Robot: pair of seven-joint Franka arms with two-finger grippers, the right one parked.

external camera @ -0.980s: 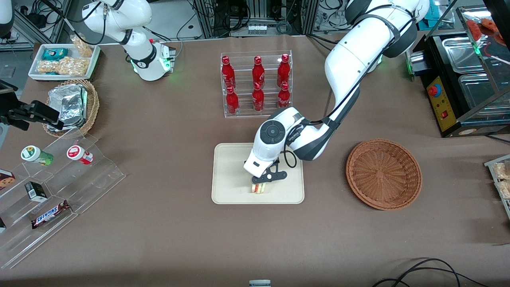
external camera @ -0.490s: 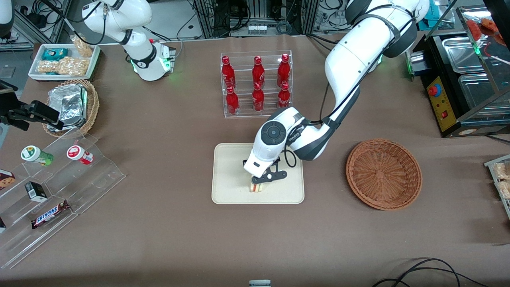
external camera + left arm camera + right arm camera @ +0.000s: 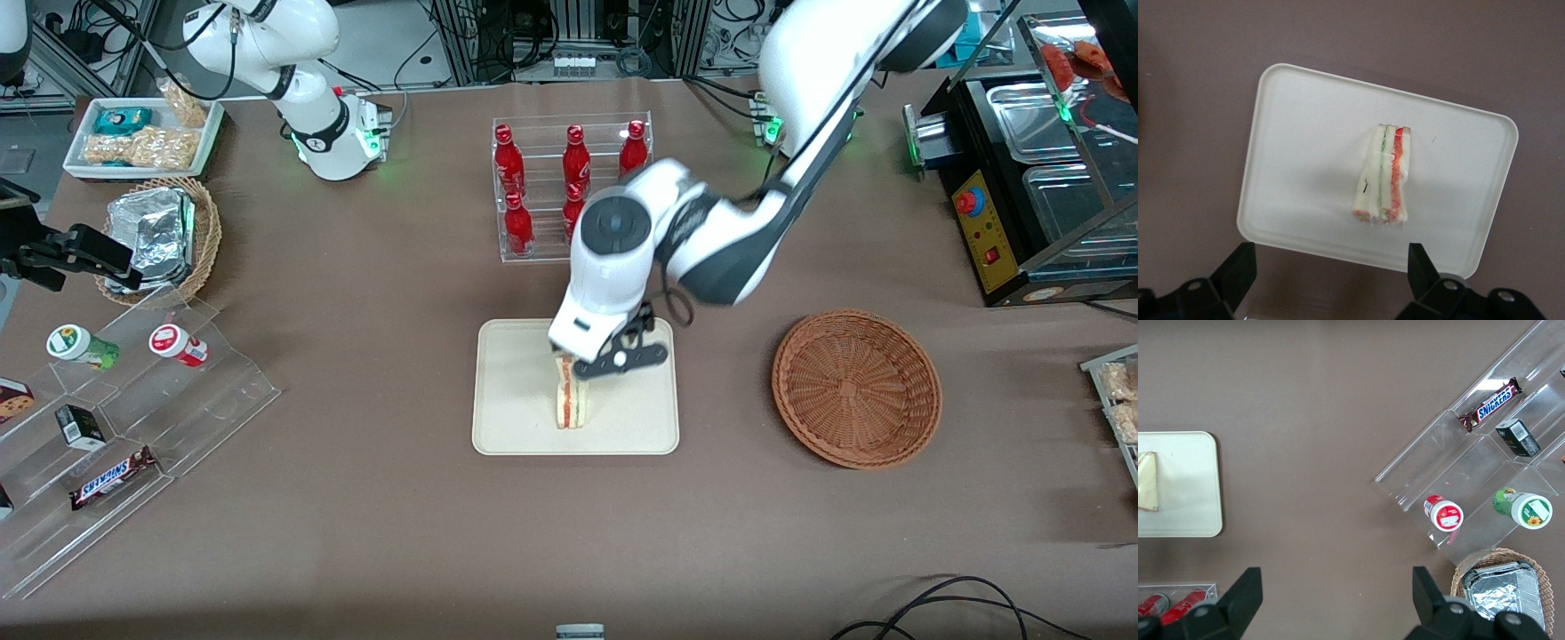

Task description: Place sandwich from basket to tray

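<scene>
The sandwich (image 3: 570,404) stands on edge on the cream tray (image 3: 516,391), about the middle of it. It shows white bread with green and orange-red layers in the left wrist view (image 3: 1383,177), free on the tray (image 3: 1305,133). My left gripper (image 3: 591,364) hangs open and empty above the tray, well above the sandwich's top and clear of it. Its black fingers (image 3: 1241,263) stand wide apart around nothing. The reddish-brown basket (image 3: 856,387) sits empty beside the tray, toward the working arm's end. The right wrist view shows the tray (image 3: 1185,487) and the sandwich (image 3: 1146,480).
A clear rack of red bottles (image 3: 573,187) stands farther from the front camera than the tray. A stepped acrylic shelf with snacks (image 3: 133,418), a pale basket of foil packets (image 3: 160,236) and a white snack tray (image 3: 142,133) lie toward the parked arm's end.
My gripper was down around the sandwich on the tray. It has opened and risen, and the sandwich stays standing on the tray.
</scene>
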